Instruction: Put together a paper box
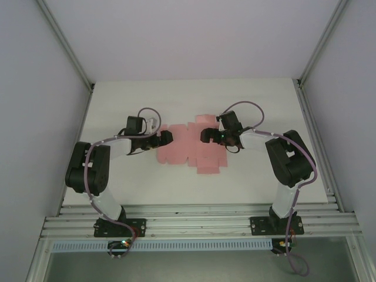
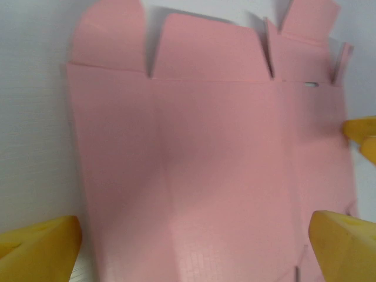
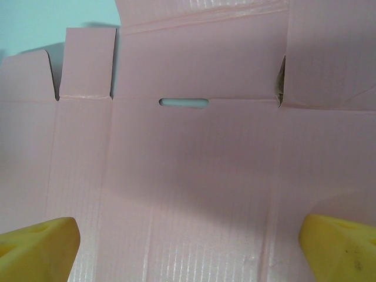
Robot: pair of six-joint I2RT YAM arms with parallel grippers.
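The paper box (image 1: 188,147) is a flat pale pink die-cut sheet lying on the white table (image 1: 176,100). My left gripper (image 1: 166,138) hovers at its left edge and my right gripper (image 1: 205,136) over its right part, facing each other. In the left wrist view the sheet (image 2: 205,147) spreads under the open left gripper (image 2: 194,247), flaps along its top. In the right wrist view the creased sheet (image 3: 194,164) with a small slot (image 3: 183,102) lies beneath the open right gripper (image 3: 188,249). Nothing sits between either pair of yellow fingertips (image 3: 35,249).
Grey walls close in the table on the left, back and right. An aluminium rail (image 1: 200,226) carrying both arm bases runs along the near edge. Another yellow fingertip (image 2: 361,130) pokes in at the right edge of the left wrist view.
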